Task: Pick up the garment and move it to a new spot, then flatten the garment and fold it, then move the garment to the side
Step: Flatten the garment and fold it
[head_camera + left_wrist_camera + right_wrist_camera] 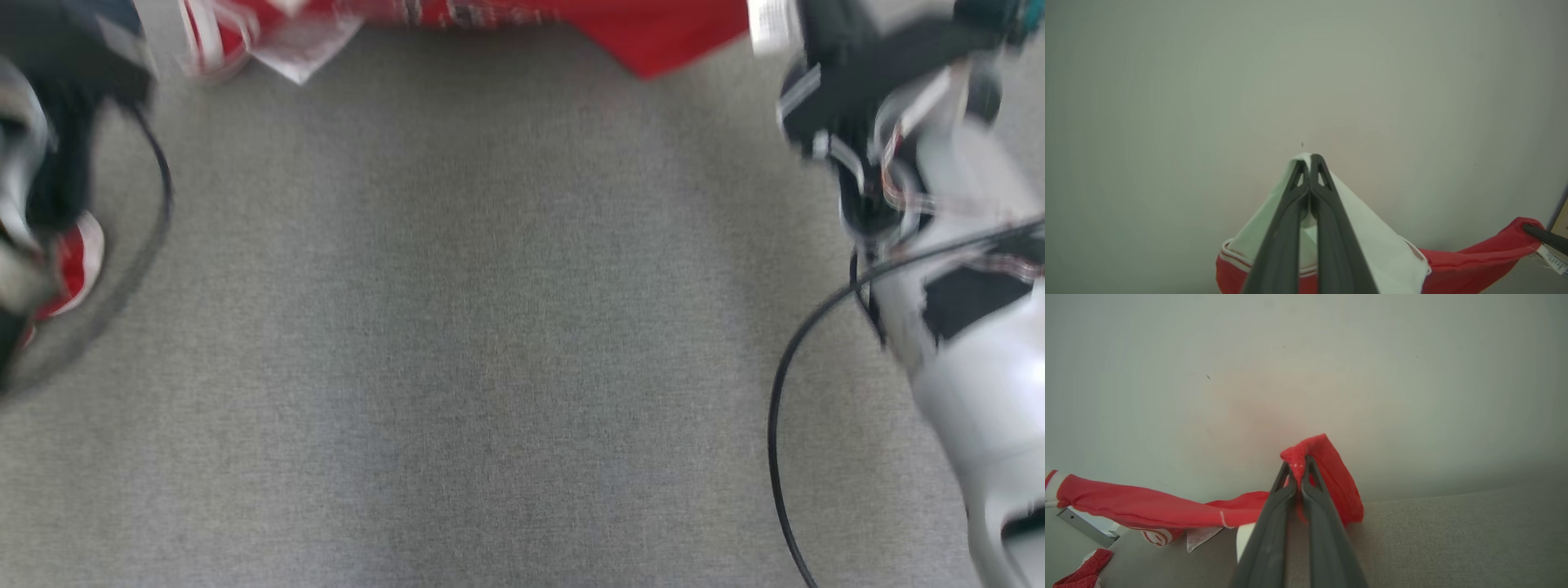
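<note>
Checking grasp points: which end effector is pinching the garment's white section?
The left end effector, shut on white fabric of the garment. The right end effector is shut on plain red fabric instead.

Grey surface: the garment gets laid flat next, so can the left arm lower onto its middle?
Probably yes: the left pincer, shut on the garment, hangs over the grey surface, and nothing lies on that middle stretch.

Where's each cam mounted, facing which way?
Head view: on the head, looking down at the grey surface; arms at both edges, garment at top.
Left wrist view: along the left gripper, shut on the garment's white part, facing a wall.
Right wrist view: along the right gripper, shut on its red end, facing the wall.
Shared: the garment, strung between both grippers.
</note>
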Motion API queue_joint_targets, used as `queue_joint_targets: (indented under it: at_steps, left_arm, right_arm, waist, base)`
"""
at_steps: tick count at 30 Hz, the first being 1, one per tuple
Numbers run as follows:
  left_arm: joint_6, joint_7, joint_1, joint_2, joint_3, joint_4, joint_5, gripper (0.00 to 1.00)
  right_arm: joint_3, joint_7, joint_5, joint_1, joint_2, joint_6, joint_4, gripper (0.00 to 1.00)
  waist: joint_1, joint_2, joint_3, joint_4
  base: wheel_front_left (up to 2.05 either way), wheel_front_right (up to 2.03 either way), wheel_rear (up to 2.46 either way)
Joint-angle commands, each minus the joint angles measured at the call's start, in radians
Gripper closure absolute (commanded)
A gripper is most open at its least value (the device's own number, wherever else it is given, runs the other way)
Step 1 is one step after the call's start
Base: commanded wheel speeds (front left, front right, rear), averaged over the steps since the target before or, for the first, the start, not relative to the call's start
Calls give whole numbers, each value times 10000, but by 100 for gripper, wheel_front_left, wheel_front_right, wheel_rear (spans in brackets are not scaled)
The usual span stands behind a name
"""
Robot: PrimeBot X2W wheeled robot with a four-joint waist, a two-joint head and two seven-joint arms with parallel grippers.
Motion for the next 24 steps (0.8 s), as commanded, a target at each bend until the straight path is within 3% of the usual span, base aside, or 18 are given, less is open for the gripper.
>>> queue_joint_targets:
  at_steps: [1, 7, 10, 15, 24]
  left_arm:
    - [383, -78, 706, 206, 286, -728, -285, 100]
    - [1900, -84, 4040, 696, 1246, -3674, -382, 100]
    - [2291, -65, 5668, 647, 1719, -4610, -266, 100]
    - [2519, -63, 8058, 20, 2322, -5503, 9, 100]
    - [2180, -64, 10833, -1199, 3022, -5594, 737, 100]
  right_arm:
    - [76, -40, 147, 640, -177, 9, -338, 100]
    - [97, -95, 141, 2997, -494, 9, -1782, 100]
    - [32, -77, -103, 4068, -559, 9, -2355, 100]
    - [-224, 121, -512, 5825, -670, 9, -3292, 100]
    - [-1261, 575, -1083, 8327, -576, 9, -4528, 100]
  waist:
    - [3, 2, -502, 25]
    - [3, 2, -1006, 23]
    - [3, 2, -1245, 53]
    - [3, 2, -1620, 232]
    - [3, 2, -2142, 488]
  base:
    - [0, 0, 0]
    - [0, 0, 0]
    - [0, 0, 0]
    - [0, 0, 0]
    - [0, 0, 0]
